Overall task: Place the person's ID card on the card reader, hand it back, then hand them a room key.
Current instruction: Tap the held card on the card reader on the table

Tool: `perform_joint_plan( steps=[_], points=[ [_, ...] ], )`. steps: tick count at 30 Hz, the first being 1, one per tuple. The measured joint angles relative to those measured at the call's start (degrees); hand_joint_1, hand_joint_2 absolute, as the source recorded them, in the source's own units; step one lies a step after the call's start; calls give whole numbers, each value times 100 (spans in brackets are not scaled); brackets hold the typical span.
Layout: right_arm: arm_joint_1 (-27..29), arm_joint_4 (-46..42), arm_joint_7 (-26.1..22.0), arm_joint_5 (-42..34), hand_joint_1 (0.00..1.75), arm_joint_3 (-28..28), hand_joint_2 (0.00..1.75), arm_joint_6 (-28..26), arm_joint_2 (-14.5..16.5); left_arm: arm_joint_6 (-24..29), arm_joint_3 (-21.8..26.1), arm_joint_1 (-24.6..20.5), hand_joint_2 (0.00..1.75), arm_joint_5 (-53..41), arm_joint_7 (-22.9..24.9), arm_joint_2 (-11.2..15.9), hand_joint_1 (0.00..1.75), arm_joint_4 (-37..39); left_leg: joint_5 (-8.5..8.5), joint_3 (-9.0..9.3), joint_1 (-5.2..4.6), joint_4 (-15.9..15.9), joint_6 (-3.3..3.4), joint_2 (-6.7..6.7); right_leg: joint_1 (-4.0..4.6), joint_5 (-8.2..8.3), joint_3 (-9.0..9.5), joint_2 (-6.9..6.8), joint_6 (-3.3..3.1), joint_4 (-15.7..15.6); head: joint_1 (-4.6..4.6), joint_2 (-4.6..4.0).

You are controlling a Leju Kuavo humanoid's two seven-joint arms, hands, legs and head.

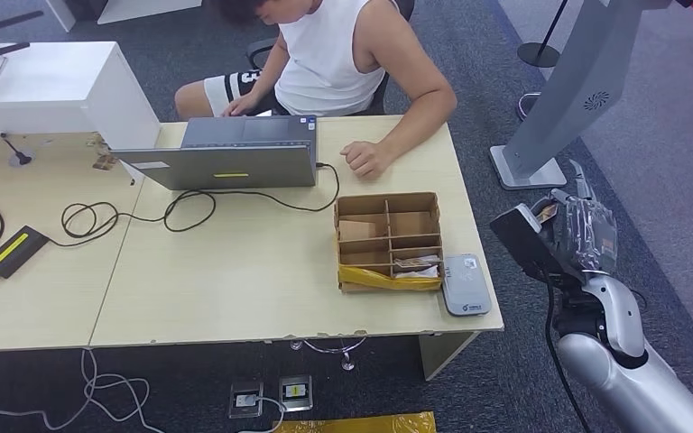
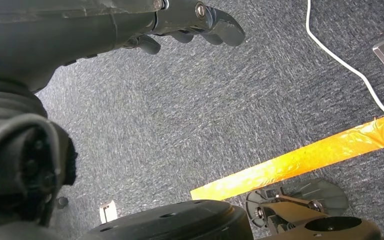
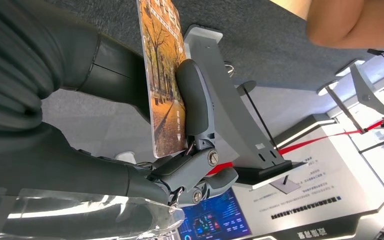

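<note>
My right hand (image 1: 580, 233) is raised off the table's right end and grips a card printed with an autumn street picture (image 3: 164, 75). The thumb (image 3: 195, 97) presses the card's face against the fingers behind it. In the head view an edge of the card (image 1: 546, 213) peeks out of that hand. The grey card reader (image 1: 466, 283) lies flat at the table's near right corner, left of the hand. A person's hand (image 1: 365, 159) rests on the far side of the table. My left hand (image 2: 200, 20) hangs over the carpet, holding nothing, its fingers loosely apart.
A cardboard divider box (image 1: 388, 240) with cards in its near compartments stands beside the reader. A laptop (image 1: 226, 155) and trailing cables (image 1: 180, 212) lie on the table's left. A grey display stand (image 1: 564, 99) rises right of the table. Orange tape (image 2: 300, 160) marks the floor.
</note>
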Motion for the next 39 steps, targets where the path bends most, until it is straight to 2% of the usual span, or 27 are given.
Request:
perform_joint_plan(
  steps=[14, 17, 20, 24, 30, 39],
  points=[
    [2, 0, 0, 1, 175, 0, 175, 0, 0, -1, 2, 0, 0, 0, 0, 0, 0, 0, 0, 0, 0, 0, 0, 0, 0, 0, 0, 0, 0, 0, 0, 0],
    [55, 31, -20, -14, 175, 1, 175, 335, 21, -26, -2, -6, 0, -75, 46, -3, 0, -1, -3, 0, 3, -1, -2, -1, 3, -1, 3, -1, 0, -1, -1, 0],
    [358, 478, -328, -13, 175, 56, 175, 725, 281, -66, -51, -36, 0, -209, 256, -15, 0, -46, -5, -1, 17, -2, -4, -9, 18, -2, 13, -13, -2, -5, 3, 0],
    [617, 1264, -612, -45, 175, 215, 175, 466, 667, -66, -133, -60, 0, -212, 392, -15, 0, -120, -5, -1, 19, -2, -5, -12, 19, -2, 11, -17, -3, -5, -7, 0],
    [656, 1651, -510, -108, 175, 312, 175, 540, 840, -55, -236, -68, 0, -164, 415, -4, 0, -156, -6, 1, 20, -2, -7, -5, 21, -3, 11, -12, -3, -5, -6, 0],
    [643, 1822, -505, -107, 175, 344, 175, 554, 937, -61, -316, -69, 0, -164, 415, 16, 0, -161, -7, 8, 20, -2, -7, -3, 21, -2, 14, -10, -3, -6, -7, 0]
  ],
)
